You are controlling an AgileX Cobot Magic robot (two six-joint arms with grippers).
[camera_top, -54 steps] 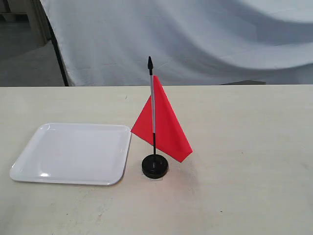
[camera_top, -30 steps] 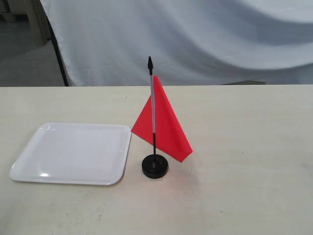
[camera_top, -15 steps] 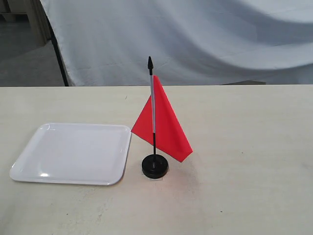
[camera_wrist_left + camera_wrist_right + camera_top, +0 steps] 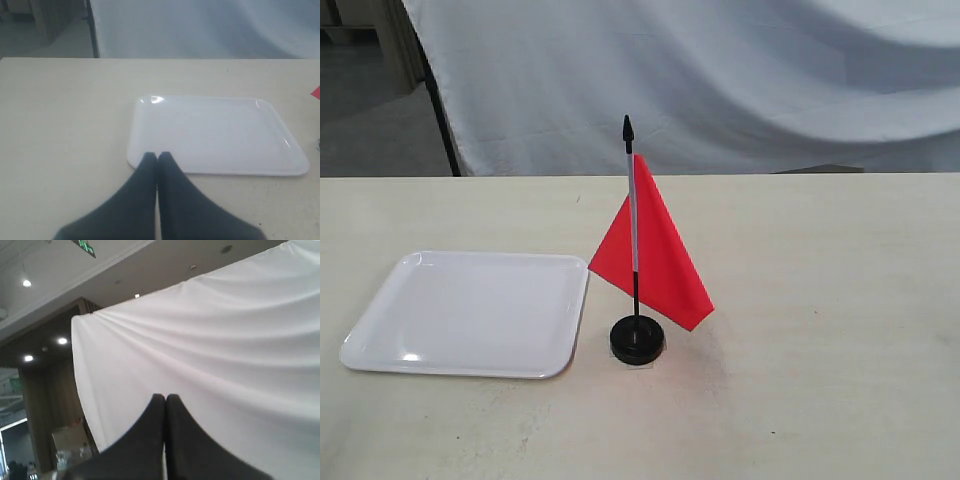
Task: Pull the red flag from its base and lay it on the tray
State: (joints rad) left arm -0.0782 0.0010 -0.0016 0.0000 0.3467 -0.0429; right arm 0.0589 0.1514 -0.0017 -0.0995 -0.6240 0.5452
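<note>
The red flag (image 4: 655, 255) stands upright on its thin stick in the small round black base (image 4: 637, 341) near the table's middle. Just to its left lies the white square tray (image 4: 470, 312), with nothing on it. Neither arm shows in the exterior view. In the left wrist view my left gripper (image 4: 157, 156) is shut and holds nothing, its tips over the near corner of the tray (image 4: 215, 135); a sliver of the red flag (image 4: 316, 92) shows at the frame's edge. My right gripper (image 4: 165, 398) is shut and empty, facing a white curtain.
A white curtain (image 4: 700, 80) hangs behind the pale table (image 4: 820, 330), with a dark pole (image 4: 438, 110) at its left edge. The right wrist view shows the curtain (image 4: 225, 340), ceiling lights and a wooden frame.
</note>
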